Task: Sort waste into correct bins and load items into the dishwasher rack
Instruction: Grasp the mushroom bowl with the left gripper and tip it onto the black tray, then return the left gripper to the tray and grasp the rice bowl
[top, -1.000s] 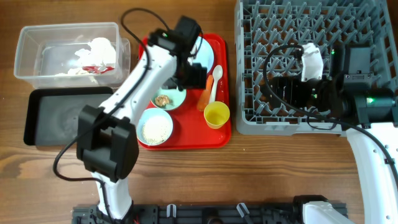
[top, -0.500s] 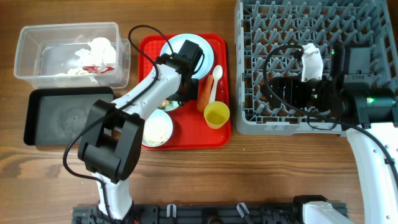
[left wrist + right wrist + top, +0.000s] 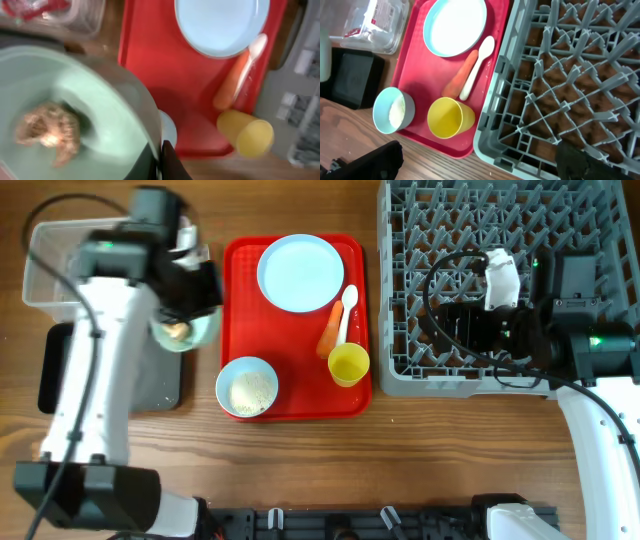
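Note:
My left gripper (image 3: 192,308) is shut on the rim of a pale green bowl (image 3: 75,115) that carries the small brown food lump (image 3: 47,132). The bowl (image 3: 185,330) hangs left of the red serving tray (image 3: 300,405), over the black tray's (image 3: 55,370) right end, just below the clear tub (image 3: 50,260). The pale blue plate (image 3: 300,272), carrot (image 3: 330,330), white spoon (image 3: 345,310), yellow cup (image 3: 348,365) and bowl of rice (image 3: 247,387) rest on the red tray. My right gripper (image 3: 475,165) stands open above the dishwasher rack (image 3: 500,240).
The clear tub (image 3: 375,25) holds a red wrapper (image 3: 30,7) and white paper, partly hidden by my left arm. Bare wooden table shows along the front edge. The rack (image 3: 570,75) fills the right side, its pegs upright.
The left gripper closed on the bowl with the brown lump, lifted it off the red tray and swung it left to the black tray. The right arm stayed still.

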{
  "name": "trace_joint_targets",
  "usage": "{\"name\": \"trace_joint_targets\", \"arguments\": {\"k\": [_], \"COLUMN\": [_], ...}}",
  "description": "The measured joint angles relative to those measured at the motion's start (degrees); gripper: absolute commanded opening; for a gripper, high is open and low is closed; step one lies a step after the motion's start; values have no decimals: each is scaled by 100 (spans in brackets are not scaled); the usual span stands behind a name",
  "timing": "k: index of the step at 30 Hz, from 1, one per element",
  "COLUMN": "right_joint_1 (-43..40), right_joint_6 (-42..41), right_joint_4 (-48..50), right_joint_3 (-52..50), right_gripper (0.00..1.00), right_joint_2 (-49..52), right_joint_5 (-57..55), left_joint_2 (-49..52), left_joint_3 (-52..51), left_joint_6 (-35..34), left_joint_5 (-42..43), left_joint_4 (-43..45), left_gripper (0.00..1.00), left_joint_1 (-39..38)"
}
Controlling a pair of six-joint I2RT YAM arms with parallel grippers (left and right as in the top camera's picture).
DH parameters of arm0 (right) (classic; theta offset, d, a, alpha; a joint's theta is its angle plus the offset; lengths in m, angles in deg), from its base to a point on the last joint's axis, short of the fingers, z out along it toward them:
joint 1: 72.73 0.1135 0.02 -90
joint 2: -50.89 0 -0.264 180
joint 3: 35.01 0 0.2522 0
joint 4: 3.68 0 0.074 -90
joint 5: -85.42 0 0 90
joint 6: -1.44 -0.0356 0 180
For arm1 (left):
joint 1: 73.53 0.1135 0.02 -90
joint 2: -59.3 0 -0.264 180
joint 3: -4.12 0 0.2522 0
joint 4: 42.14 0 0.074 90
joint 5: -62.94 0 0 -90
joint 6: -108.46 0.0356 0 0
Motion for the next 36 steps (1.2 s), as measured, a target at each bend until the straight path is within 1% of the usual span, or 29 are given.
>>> {"name": "trace_joint_targets", "arguments": {"k": [2,4,6,7,9,12,17,20,23,26,27,28,29,30,31,32,33,35,36], "right_joint_1": [0,0,0,0,0,0,0,0,0,0,0,0,0,0,0,0,0,0,0], "right_joint_6": [0,0,0,0,0,0,0,0,0,0,0,0,0,0,0,0,0,0,0], "right_joint_4": [13,15,11,9,-7,-39,-96,-98,-96,-94,-94,-92,-96,-98,-87,-79,-76,-85,-94], "right_joint_3": [0,0,0,0,0,0,0,0,0,0,0,0,0,0,0,0,0,2,2], "right_gripper": [100,100,100,100,100,100,100,100,100,100,100,100,100,100,100,100,100,100,100], "right_joint_2": [2,2,0,2,2,2,2,2,2,0,2,2,2,2,2,0,2,2,2], "right_joint_5": [-2,-2,-2,-2,-2,-4,-2,-4,-2,-2,-4,-4,-2,-4,-4,-4,-4,-4,-4], "left_joint_2": [48,181,439,651,966,1322,1399,1412,1412,1412,1405,1381,1272,1021,791,479,254,278,479], "left_joint_3": [-9,-120,-363,-525,-778,-1178,-1340,-1381,-1386,-1386,-1386,-1353,-1132,-828,-667,-498,-365,-350,-345], "left_joint_6": [424,927,1589,1777,2269,2763,2946,2896,2861,2863,2865,2881,2885,2881,2758,2430,1989,1567,1388], "left_joint_5": [470,1060,2055,2385,3436,4599,5709,6146,6323,6638,6931,6957,6902,6752,6481,5821,4712,2979,1694], "left_joint_4": [-90,63,221,229,225,227,212,140,127,127,127,133,186,284,533,1084,1554,1928,2028], "left_gripper": [4,4,4,4,4,4,4,4,4,4,4,4,4,4,4,4,4,4,4], "left_joint_1": [774,1580,2284,2643,3213,4072,5136,5390,5383,5204,4896,4708,4282,3633,3147,2474,1482,422,-448]}}
